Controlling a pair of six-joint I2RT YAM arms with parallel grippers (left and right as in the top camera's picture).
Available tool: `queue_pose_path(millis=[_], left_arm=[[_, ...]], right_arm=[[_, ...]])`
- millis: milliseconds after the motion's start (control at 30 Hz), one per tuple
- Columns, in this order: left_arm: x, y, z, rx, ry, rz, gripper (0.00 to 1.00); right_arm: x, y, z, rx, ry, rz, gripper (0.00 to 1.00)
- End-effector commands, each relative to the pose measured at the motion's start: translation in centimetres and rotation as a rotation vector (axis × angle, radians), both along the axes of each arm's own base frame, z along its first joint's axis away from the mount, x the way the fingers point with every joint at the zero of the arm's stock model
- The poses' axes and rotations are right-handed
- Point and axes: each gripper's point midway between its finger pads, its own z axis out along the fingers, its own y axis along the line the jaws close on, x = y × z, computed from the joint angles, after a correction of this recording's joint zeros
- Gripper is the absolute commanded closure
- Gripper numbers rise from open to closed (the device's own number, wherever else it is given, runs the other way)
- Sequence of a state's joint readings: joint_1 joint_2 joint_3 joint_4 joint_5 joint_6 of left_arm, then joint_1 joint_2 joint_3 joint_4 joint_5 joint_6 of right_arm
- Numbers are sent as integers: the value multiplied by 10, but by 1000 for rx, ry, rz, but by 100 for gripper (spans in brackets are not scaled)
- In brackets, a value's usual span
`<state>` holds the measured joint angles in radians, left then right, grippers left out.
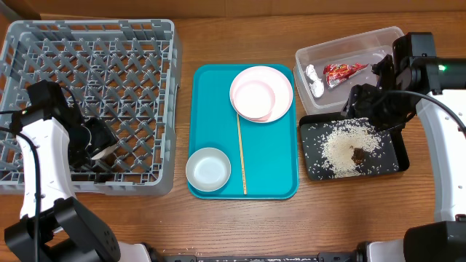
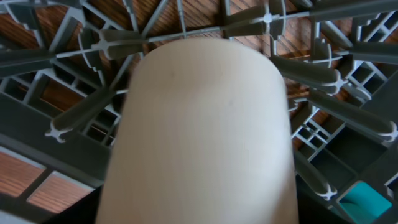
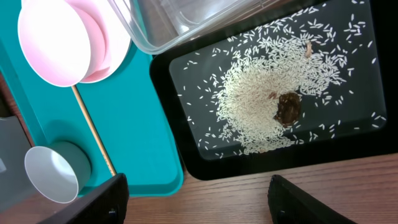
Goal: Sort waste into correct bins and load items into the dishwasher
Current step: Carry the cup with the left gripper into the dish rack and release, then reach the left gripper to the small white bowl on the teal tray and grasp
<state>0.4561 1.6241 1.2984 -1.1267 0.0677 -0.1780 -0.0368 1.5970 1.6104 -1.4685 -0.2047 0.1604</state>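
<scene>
Waste sorted: wrapper (image 1: 342, 70) and tissue (image 1: 314, 81) in clear tub (image 1: 378, 40); rice (image 3: 255, 106) and brown scrap (image 3: 287, 109) in black tray (image 3: 186, 143).

Loading begun: cup (image 2: 202, 130) low inside rack (image 1: 138, 44), at left fingers (hidden; cannot tell whether pinching).

Remaining on teal tray (image 1: 277, 175): plate (image 1: 282, 109), pink bowl (image 1: 253, 94) on plate, grey bowl (image 1: 208, 169), stick (image 1: 241, 153).

Stick long axis parallel to teal tray long side, far end at plate rim.

Right fingers (image 3: 106, 202) spread, empty, above black tray.

A flat teal tray (image 1: 273, 160) lies near the middle of the brown wooden table (image 1: 218, 36)
</scene>
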Motion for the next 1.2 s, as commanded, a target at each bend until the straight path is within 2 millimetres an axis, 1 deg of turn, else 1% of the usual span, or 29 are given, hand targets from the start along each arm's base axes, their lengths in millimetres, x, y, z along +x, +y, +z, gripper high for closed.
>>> queue_pose_path(millis=[0,100,200,300,367,400,467,533,600,667,733,767,800,833,867,967,1067,1167], left_arm=[[2,0,-1,-8,-9,11,0],[5,1,5,-4,-24,22,0],[11,4,21,15,-64,20,0],[18,2,48,22,-134,14,0],[24,-6,70,15,-202,-6,0],[27,-12,81,5,-239,-22,0],[32,-34,103,-24,-322,-78,0],[33,-57,120,-24,-376,-147,0],[32,-84,132,-20,-411,-230,0],[31,-117,139,-34,-431,-333,0],[30,-151,139,-51,-427,-439,0],[28,-169,135,-65,-417,-496,0],[27,-181,132,-75,-408,-534,0],[25,-197,127,-89,-395,-583,0],[23,-212,120,-101,-376,-630,0],[16,-247,98,-129,-311,-736,0],[7,-273,69,-148,-218,-819,4],[-3,-292,37,-160,-110,-876,7]], right_arm=[[3,2,12,4,-40,5,27],[2,2,12,4,-38,5,27],[2,2,12,4,-37,5,27],[2,2,12,4,-36,5,27],[2,2,12,4,-37,5,27],[2,2,12,4,-36,5,27],[2,2,12,4,-36,5,27],[1,2,12,4,-34,5,27],[0,2,11,4,-29,5,26],[-4,-1,10,-10,-13,0,25],[-6,-5,9,-26,-1,-7,18],[-7,-6,9,-27,3,-11,16],[-8,-7,9,-24,5,-14,12],[-8,-8,9,-21,7,-19,0],[-8,-9,9,-18,9,-22,0],[-11,-8,9,-12,20,-22,0],[-11,-8,9,-9,19,-22,0],[-10,-8,9,-9,18,-22,0]])
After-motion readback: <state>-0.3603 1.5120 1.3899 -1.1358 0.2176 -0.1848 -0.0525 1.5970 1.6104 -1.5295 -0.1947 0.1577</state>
